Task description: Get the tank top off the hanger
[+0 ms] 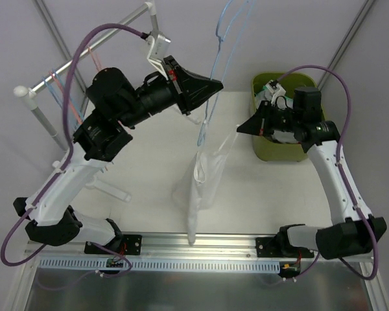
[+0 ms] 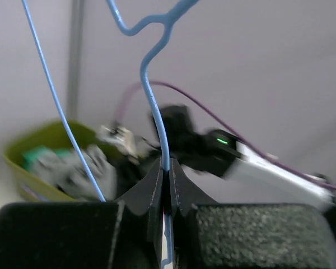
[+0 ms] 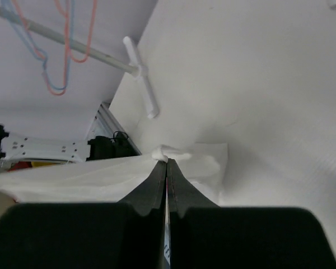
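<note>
At the far left a rail (image 1: 55,71) is carrying spare hangers. The left gripper (image 1: 214,84) is holding the blue hanger (image 2: 157,129) up in the air, its jaws pressing tight on the wire. The white tank top (image 1: 201,188) is hanging from this hanger in the middle, and its lower end is free in the air. The right gripper (image 1: 241,127) is pinching an upper edge of the cloth, jaws closed on it. A green bin (image 1: 272,154) is standing at the far right.
</note>
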Motion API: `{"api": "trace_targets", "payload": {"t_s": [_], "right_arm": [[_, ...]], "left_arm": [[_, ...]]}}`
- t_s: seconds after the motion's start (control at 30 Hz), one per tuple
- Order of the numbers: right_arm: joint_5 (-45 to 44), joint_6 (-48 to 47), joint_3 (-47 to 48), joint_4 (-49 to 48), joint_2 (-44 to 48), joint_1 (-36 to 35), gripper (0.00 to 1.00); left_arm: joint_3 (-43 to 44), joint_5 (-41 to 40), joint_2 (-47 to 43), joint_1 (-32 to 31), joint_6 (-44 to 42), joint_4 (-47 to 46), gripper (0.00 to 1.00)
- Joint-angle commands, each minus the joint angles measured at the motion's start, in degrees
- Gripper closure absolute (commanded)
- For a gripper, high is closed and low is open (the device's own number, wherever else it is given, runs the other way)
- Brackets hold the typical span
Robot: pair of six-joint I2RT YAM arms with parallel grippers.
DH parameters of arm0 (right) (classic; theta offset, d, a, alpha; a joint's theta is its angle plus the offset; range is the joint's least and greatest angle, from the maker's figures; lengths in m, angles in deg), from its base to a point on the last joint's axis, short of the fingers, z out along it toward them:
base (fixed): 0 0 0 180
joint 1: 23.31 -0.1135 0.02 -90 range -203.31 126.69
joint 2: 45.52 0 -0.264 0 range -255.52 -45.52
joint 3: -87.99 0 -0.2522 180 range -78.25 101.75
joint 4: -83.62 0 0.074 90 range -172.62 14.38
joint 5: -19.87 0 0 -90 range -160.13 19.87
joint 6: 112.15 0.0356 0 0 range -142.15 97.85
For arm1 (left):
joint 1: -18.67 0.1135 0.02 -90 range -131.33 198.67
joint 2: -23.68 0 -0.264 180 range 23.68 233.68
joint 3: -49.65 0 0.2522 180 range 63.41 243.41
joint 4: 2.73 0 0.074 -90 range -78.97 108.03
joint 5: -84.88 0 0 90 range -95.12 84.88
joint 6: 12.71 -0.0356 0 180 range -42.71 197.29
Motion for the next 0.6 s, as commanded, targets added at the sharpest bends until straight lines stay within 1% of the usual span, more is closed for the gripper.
{"api": "trace_targets", "payload": {"t_s": [0.0,0.03,0.07,0.13,0.17,0.2,0.27,0.3,0.37,0.4,0.43,0.47,0.5,0.53,0.57], "right_arm": [[8.0,2.9,-0.7,-3.0,9.2,-0.8,1.00],[8.6,3.2,-1.1,-3.0,10.6,-0.8,1.00],[9.0,3.6,-1.3,-2.7,13.1,-0.9,1.00],[8.8,2.9,-1.9,-0.8,15.0,-0.8,1.00],[8.3,2.0,-1.8,2.3,16.5,-0.9,1.00],[7.8,-0.3,-1.7,4.4,16.9,-0.8,1.00],[5.0,-2.0,-2.0,8.2,17.8,-0.8,1.00],[4.5,-2.2,-2.8,8.4,18.7,-0.8,1.00],[3.2,-1.8,-6.2,8.4,19.5,-1.0,1.00],[2.5,-1.4,-7.3,8.4,19.7,-1.4,0.97],[0.9,-0.8,-9.2,8.4,19.8,-2.1,0.89],[0.1,-0.4,-10.1,8.3,19.6,-2.7,0.81],[-0.4,-0.4,-10.7,8.1,19.5,-3.5,0.68],[-1.8,-0.5,-11.3,7.9,18.9,-5.0,0.58],[-2.8,-0.4,-12.1,7.4,18.8,-5.7,0.38]], "left_arm": [[-5.7,-7.5,3.4,-0.5,-21.6,-28.9,1.00],[-6.7,-9.9,5.4,-0.5,-24.8,-36.7,1.00],[-6.3,-11.9,6.7,-0.5,-31.4,-39.4,1.00],[-4.2,-14.3,11.2,-0.5,-37.4,-41.6,1.00],[-2.8,-14.2,12.4,-0.6,-44.5,-42.8,1.00],[-2.9,-14.6,14.1,-0.5,-47.1,-44.0,1.00],[-4.5,-14.9,14.5,-0.6,-51.3,-46.1,1.00],[-5.6,-14.5,14.0,-0.9,-52.5,-47.0,1.00],[-9.9,-14.8,13.0,-1.1,-53.1,-49.6,1.00],[-11.1,-15.3,11.8,-1.3,-52.8,-51.7,1.00],[-12.6,-17.9,11.2,-2.1,-51.0,-51.8,1.00],[-13.2,-23.9,10.4,-2.8,-49.1,-51.4,1.00],[-13.8,-27.3,8.0,-3.6,-46.9,-48.7,1.00],[-15.0,-30.9,6.6,-5.5,-41.6,-46.6,1.00],[-15.7,-38.7,5.4,-6.3,-38.2,-44.7,1.00]]}}
